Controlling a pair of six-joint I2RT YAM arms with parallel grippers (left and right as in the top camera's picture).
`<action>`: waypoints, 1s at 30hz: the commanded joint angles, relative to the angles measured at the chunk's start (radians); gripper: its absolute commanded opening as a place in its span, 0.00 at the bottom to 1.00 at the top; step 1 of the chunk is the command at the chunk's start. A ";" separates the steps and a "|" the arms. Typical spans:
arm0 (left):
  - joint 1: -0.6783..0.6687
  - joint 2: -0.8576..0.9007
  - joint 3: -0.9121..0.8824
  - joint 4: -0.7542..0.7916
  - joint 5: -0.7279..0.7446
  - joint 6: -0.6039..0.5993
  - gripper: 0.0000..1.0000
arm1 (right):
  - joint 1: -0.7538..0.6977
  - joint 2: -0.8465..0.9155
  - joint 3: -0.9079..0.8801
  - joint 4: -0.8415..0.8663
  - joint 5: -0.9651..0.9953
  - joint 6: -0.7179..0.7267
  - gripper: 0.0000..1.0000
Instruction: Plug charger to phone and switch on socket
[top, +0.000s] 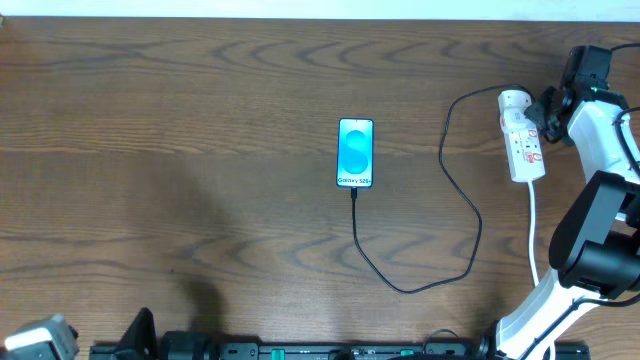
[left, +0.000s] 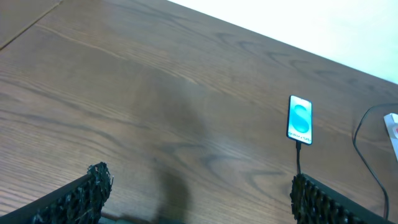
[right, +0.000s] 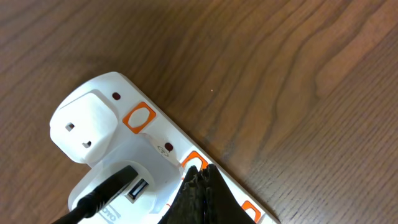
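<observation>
Brown wood-grain bench (top: 200, 150) is viewed whole, straight down, from overhead. Left wrist cam is held high nr front-left corner, aimed twd far-right; slim blue-screened smartphone (left: 300, 119) is shared w/ overhead. Right wrist cam is set v. close above white plastic power strip (right: 124, 143) nr right edge, likewise shared.

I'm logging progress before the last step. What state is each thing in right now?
phone: lying flat, screen up and lit.
charger: tip in the phone's bottom edge, far end runs to the socket.
socket: lying flat; on or off cannot be told.
left gripper: open, holding nothing.
right gripper: shut, fingertips at a switch of the socket.
</observation>
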 joint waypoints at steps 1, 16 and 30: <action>0.006 -0.014 -0.006 -0.039 -0.010 0.009 0.95 | -0.010 0.010 0.019 0.006 0.006 -0.018 0.01; 0.006 -0.014 -0.006 -0.039 -0.010 0.009 0.95 | -0.009 0.112 0.019 -0.001 -0.010 -0.025 0.01; 0.006 -0.014 -0.006 -0.039 -0.010 0.009 0.95 | -0.008 0.089 0.034 -0.024 -0.010 -0.077 0.01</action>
